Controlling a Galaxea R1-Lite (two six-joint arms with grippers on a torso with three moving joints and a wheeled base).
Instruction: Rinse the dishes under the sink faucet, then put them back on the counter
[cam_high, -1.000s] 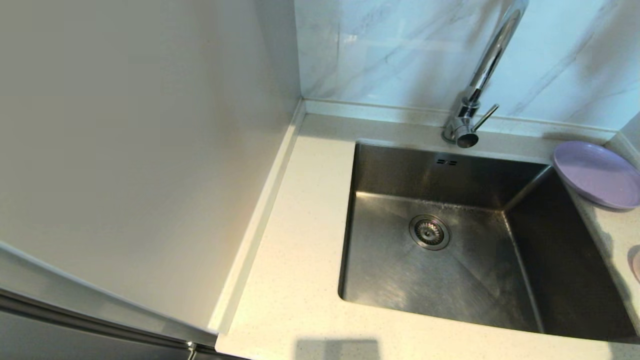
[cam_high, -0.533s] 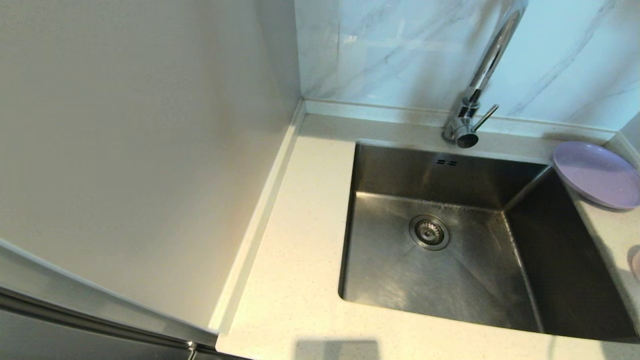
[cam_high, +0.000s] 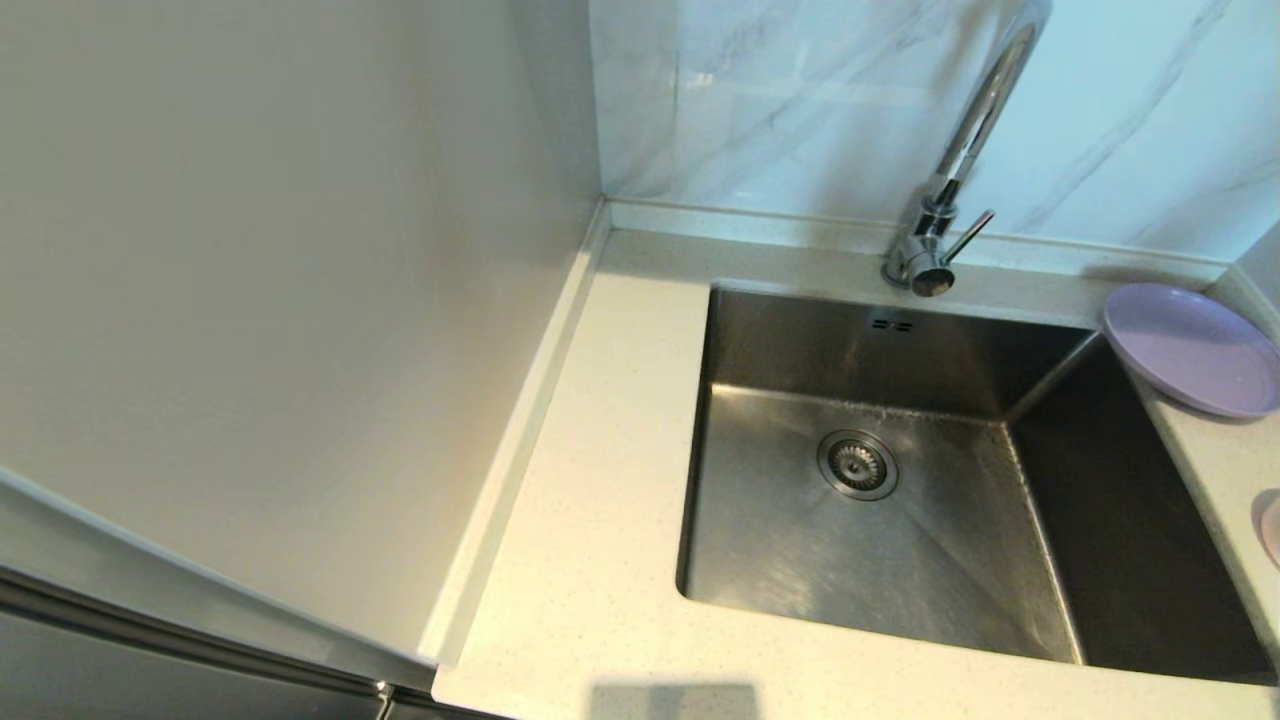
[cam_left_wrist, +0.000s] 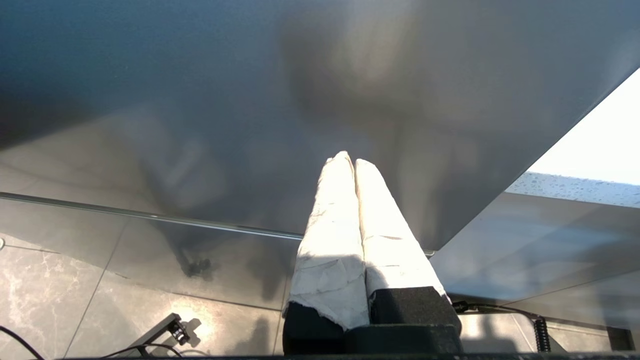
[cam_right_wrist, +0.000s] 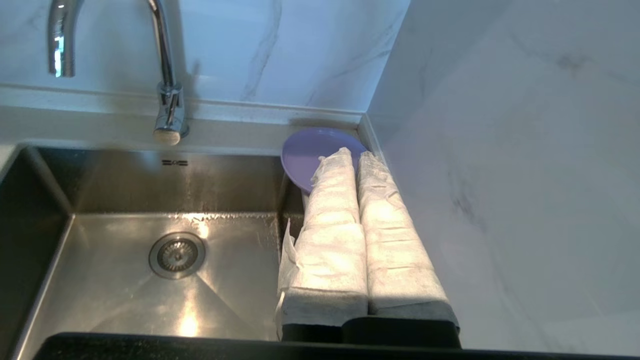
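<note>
At frame edge: pink dish (cam_high: 1272, 528) (cropped).

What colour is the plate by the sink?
Lavender; the plate shows best in the head view.

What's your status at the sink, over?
Right tool shut, empty, pointed at lavender plate on counter. Left tool shut, parked low. Pink dish on counter. Sink bare, nothing blocking.
</note>
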